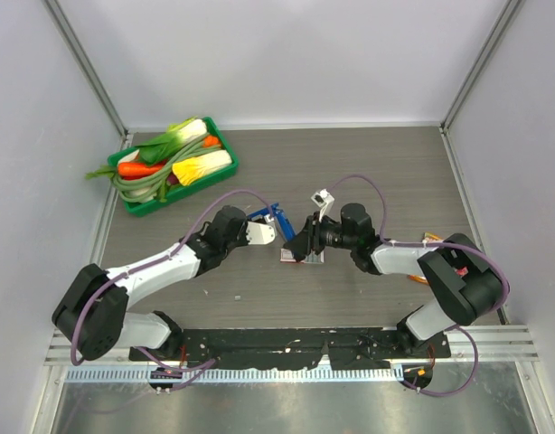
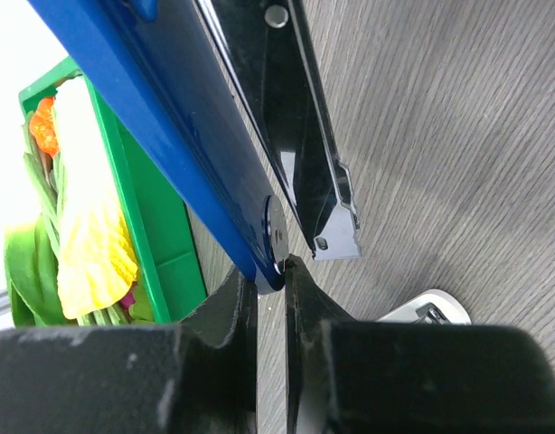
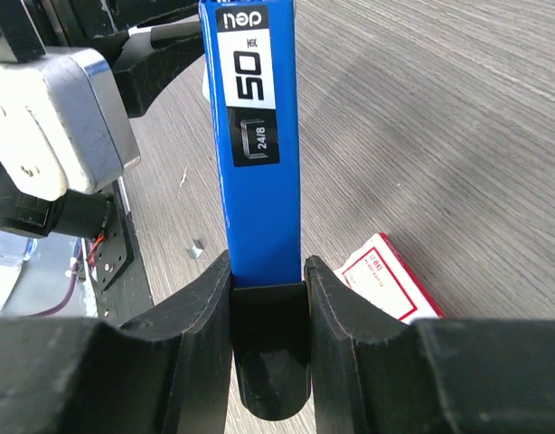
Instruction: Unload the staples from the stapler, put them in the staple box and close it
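**Stapler gripped at both ends, mid-table**

Stapler [image 3: 259, 181]: blue body with a black lower part, positioned between the two arms near the middle of the table [image 3: 458, 136].

Left gripper [image 2: 270, 298]: jaws almost fully closed, pinching the thin rounded end of the blue top. The black lower part splays away from that blue top.

Right gripper [image 3: 268, 307]: jaws at a narrow setting, clamped on the opposite end.

Red-and-white box [image 3: 386, 280]: flat on the table just beside the right gripper.

Green tray [image 2: 155, 226]: contains vegetables, at the far left.
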Motion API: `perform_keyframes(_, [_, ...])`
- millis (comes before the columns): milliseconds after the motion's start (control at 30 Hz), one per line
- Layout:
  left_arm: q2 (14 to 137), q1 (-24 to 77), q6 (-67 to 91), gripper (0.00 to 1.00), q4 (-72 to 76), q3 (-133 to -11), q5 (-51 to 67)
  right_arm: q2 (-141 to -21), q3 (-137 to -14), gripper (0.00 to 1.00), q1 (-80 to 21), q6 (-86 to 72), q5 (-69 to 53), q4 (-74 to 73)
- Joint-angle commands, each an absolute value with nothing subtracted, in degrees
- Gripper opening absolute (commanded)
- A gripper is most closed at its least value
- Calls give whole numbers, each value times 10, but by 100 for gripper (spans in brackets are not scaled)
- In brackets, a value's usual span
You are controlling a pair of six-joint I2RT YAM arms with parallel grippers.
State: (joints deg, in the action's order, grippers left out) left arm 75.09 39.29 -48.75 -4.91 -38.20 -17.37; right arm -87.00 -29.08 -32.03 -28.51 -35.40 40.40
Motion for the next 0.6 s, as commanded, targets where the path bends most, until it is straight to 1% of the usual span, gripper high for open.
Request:
perform_keyframes(0, [739, 402, -547, 0, -81, -360, -202, -829, -356, 1, -284, -301, -325, 437])
perform_keyframes(267, [737, 402, -570, 0, -81, -350, -213, -816, -397, 1, -259, -276, -347, 384])
perform_keyframes(567, [737, 402, -547, 0, -55, -345, -236, -775, -368, 1, -255, -270, -388, 337])
